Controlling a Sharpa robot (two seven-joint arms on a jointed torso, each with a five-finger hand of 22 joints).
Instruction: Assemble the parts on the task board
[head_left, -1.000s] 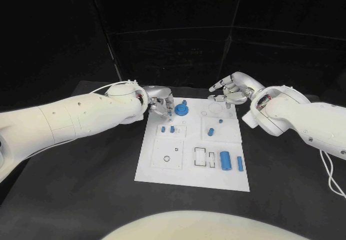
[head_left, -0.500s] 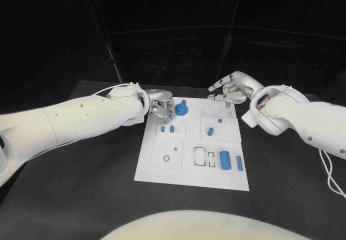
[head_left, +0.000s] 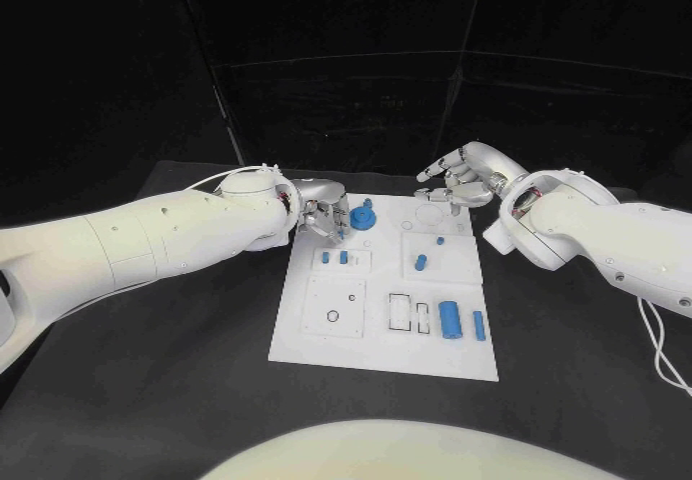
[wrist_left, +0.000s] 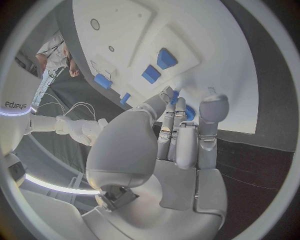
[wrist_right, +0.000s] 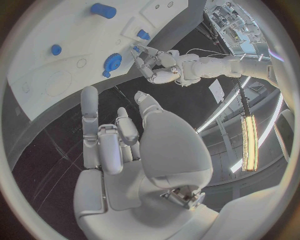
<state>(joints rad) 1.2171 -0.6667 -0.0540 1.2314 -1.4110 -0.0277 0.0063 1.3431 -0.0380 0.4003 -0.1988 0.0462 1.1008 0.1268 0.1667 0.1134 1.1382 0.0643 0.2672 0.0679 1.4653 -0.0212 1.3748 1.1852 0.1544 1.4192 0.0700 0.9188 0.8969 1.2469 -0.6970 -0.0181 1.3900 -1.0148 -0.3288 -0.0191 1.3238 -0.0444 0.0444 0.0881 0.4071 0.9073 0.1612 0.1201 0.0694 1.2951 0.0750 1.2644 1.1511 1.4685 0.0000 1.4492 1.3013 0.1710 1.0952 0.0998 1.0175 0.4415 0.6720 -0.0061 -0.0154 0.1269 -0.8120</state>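
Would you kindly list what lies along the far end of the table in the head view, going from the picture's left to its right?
Left hand → blue round part with a knob standing on the task board → empty round outline on the board → right hand.

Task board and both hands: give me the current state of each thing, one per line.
Task board: flat on the table, several slots unfilled.
Round blue part: standing at the board's far edge.
Blue cylinder: lying on the board.
Left hand: fingers beside the round part; grip unclear.
Right hand: open, holding nothing.
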